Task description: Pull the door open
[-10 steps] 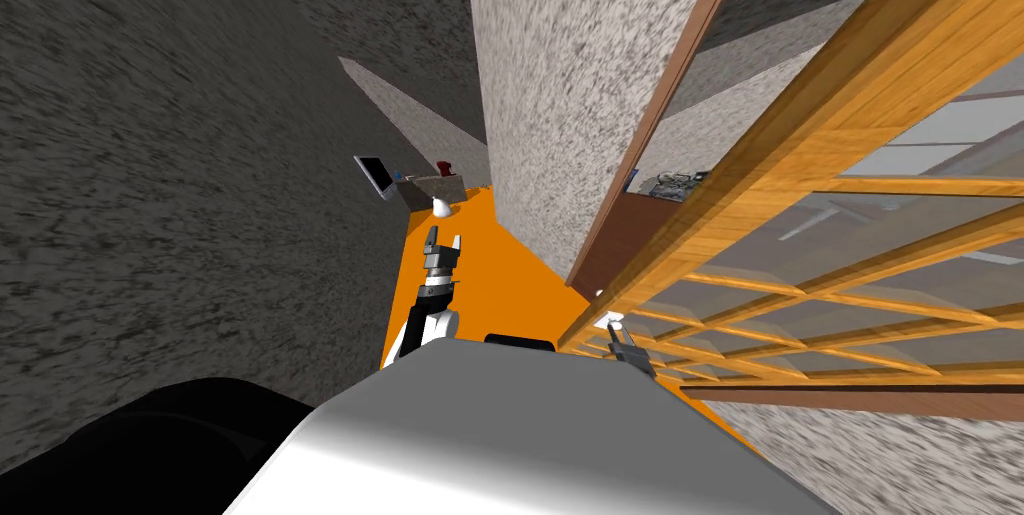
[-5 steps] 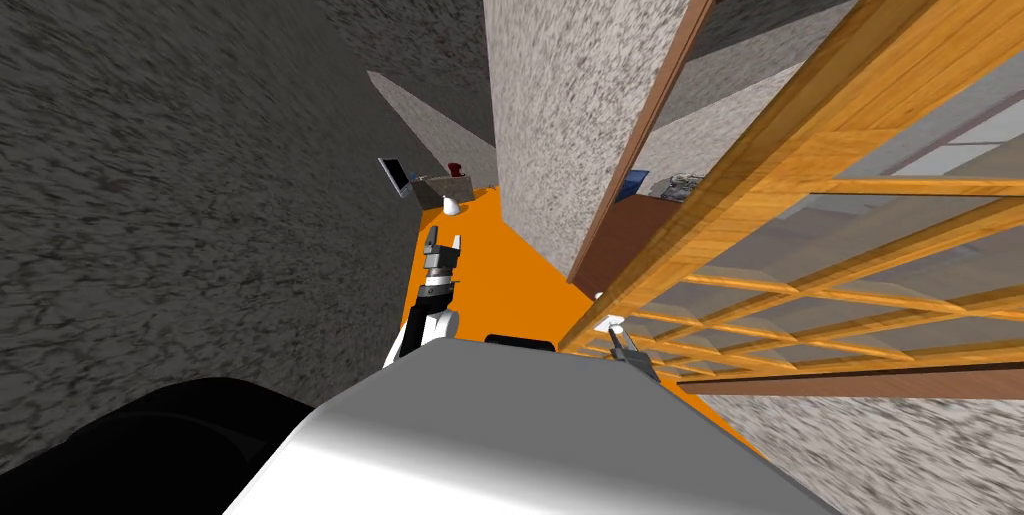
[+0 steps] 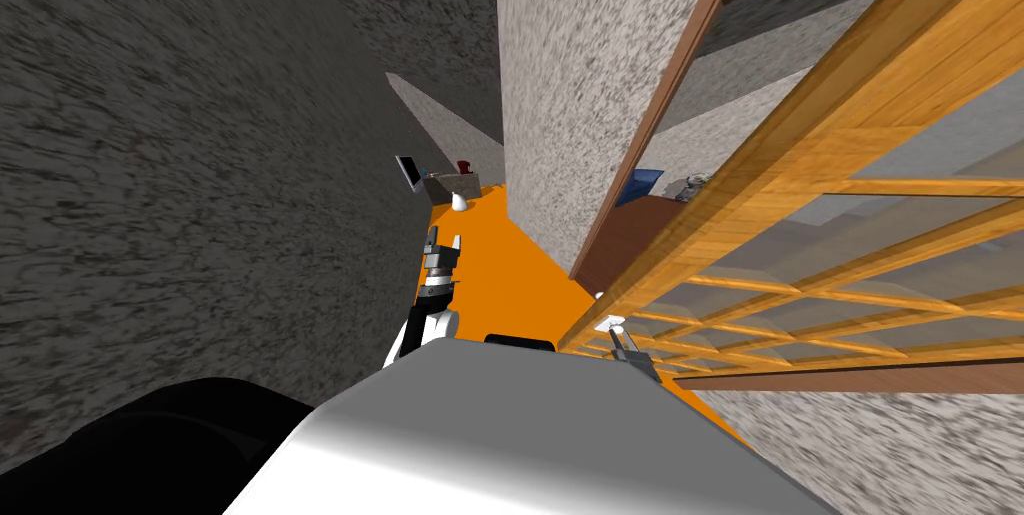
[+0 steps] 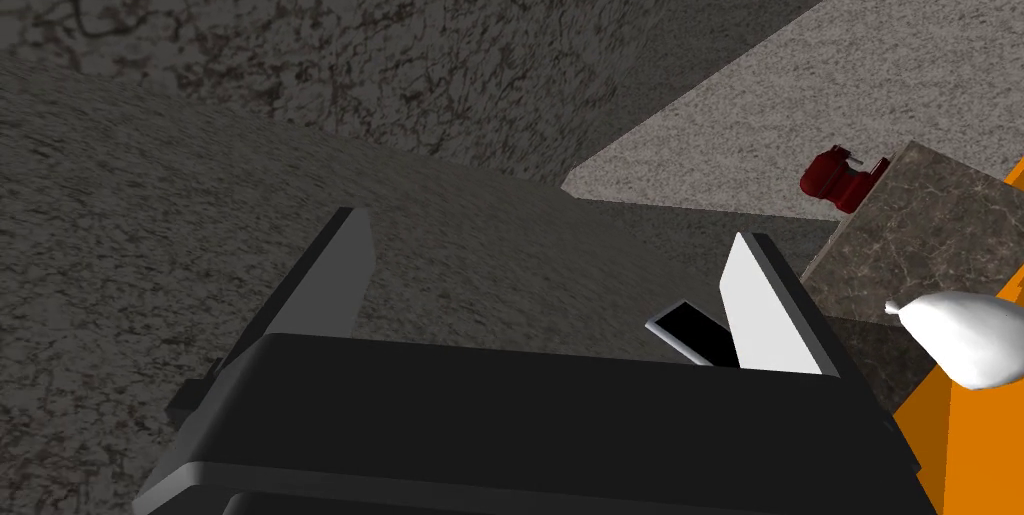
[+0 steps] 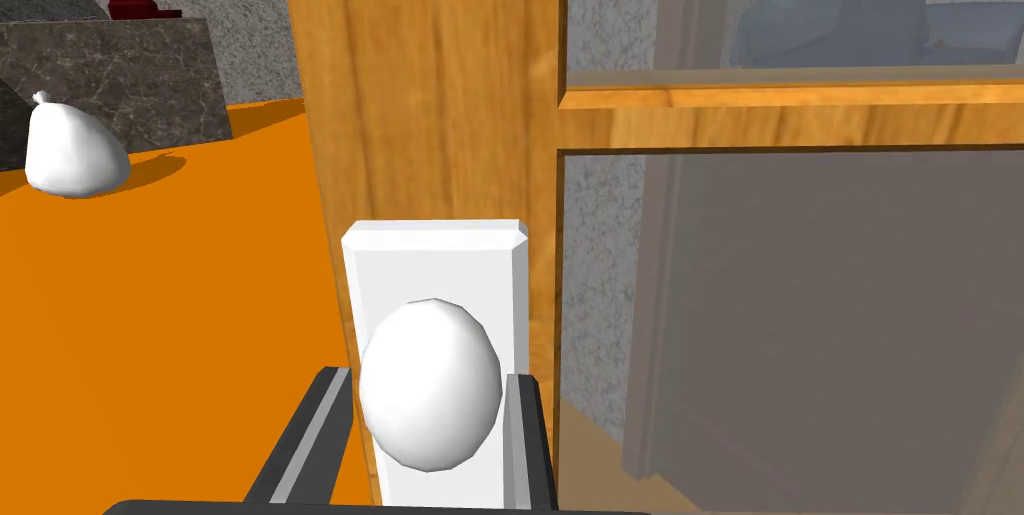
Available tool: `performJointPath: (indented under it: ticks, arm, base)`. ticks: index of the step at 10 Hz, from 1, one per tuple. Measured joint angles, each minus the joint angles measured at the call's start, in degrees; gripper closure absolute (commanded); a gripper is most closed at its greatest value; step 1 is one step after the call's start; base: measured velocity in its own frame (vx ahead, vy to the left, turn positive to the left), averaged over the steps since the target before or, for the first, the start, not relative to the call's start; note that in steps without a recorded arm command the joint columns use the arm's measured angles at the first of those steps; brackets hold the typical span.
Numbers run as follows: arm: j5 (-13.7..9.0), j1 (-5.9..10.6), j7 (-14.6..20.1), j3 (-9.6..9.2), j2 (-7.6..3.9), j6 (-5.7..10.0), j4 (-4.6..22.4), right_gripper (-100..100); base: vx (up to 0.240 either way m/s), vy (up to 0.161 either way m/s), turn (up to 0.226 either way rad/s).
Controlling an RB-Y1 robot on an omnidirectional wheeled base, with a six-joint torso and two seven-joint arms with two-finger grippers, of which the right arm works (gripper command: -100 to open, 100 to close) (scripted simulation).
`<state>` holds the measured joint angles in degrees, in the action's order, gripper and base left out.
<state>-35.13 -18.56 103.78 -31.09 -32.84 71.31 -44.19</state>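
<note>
Right fingers (image 5: 312,431) are closed in on the white knob (image 5: 430,397), one blade pressing each side, knob seated betw. them near the tips. Knob sits on a white plate (image 5: 435,254) on the door (image 5: 430,69), wood w/ glass panes. The door's edge stile runs straight on up past the fingers. So the thing to pull is dead ahead of the fingers, and pull dir. is back along them, toward me.

Head view, lower centre: same grip, knob (image 3: 610,322) at the door's (image 3: 850,119) free edge. Stile slants from there to upper right, leaf spreads to right edge. Free edge stands off the brown frame (image 3: 650,129) at centre, i.e. ajar. Hinges prob. past the right edge, so I judge the knob must go in an arc; a straight tug could slip off the round knob.

Left fingers (image 4: 765,289) are spread wide, holding nothing. In head view they're at centre over the orange floor (image 3: 500,269), well apart from door. Right arm is nearer and has it.
</note>
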Motion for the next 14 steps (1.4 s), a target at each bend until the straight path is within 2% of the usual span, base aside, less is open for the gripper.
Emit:
performJointPath:
  ticks: [3, 4, 7, 8, 10, 12, 13, 14]
  arm:
    - [0.54, 0.34, 0.87, -0.81, -0.32, 1.01, 0.82, 100]
    - [0.67, 0.40, 1.13, -1.00, -0.45, 1.38, 1.15, -100]
    - [0.05, -0.78, 1.03, -0.61, -0.26, 2.46, 1.49, -100]
    - [0.02, -0.87, 0.98, -0.60, -0.25, 2.48, 1.47, -100]
    - [-0.11, 0.29, 0.94, -0.18, 0.42, 1.96, 2.32, -100]
    - [-0.45, 0.58, 0.39, 0.47, 0.36, 0.56, 1.02, -100]
    - [-0.51, 1.17, 0.39, 0.68, 0.63, 0.29, 1.55, -100]
    - [-0.50, 1.22, 0.40, 0.69, 0.67, 0.37, 1.61, 100]
  base:
    - [-0.205, -0.057, 0.119]
    - [-0.208, 0.030, -0.148]
    - [-0.162, 0.063, -0.099]
    - [0.106, 0.029, 0.055]
    - [0.212, -0.026, 0.058]
    - [0.235, -0.013, 0.053]
    - [0.118, -0.004, 0.003]
    - [-0.018, 0.002, -0.007]
